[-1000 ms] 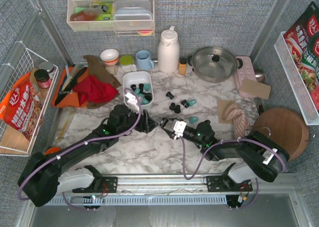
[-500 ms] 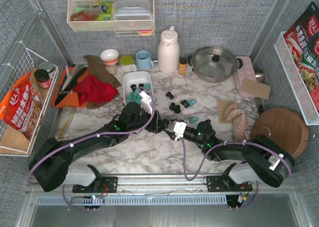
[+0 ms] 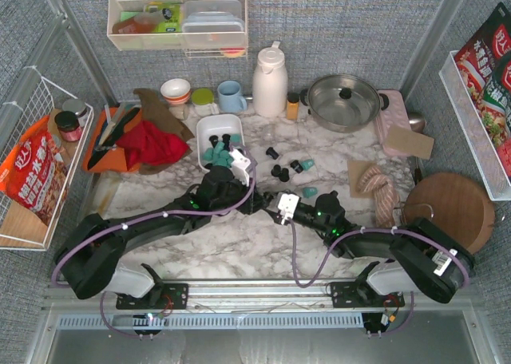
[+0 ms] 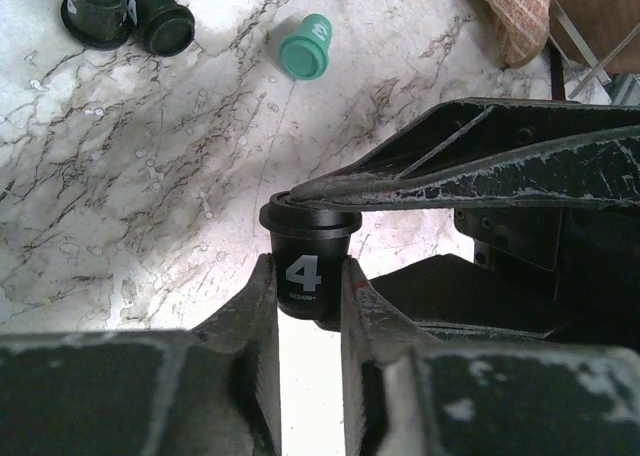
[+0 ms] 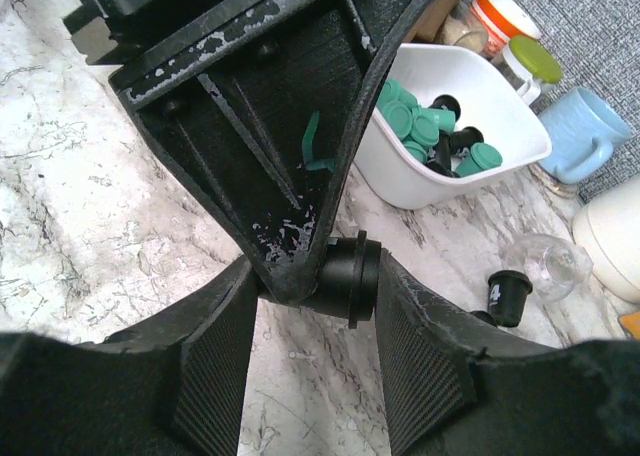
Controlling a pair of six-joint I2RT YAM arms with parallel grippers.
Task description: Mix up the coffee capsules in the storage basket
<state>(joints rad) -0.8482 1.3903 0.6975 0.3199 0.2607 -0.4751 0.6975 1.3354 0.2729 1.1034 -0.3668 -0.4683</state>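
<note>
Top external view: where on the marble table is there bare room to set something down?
The table is bare at its near middle, between left arm and right arm, and front-left, nearer than the orange tray. Crowded: around the storage basket, the loose coffee capsules and the back row.

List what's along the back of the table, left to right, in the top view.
Bowl → green-lidded jar → blue mug → white jug → small black-capped orange jar → lidded steel pot.
</note>
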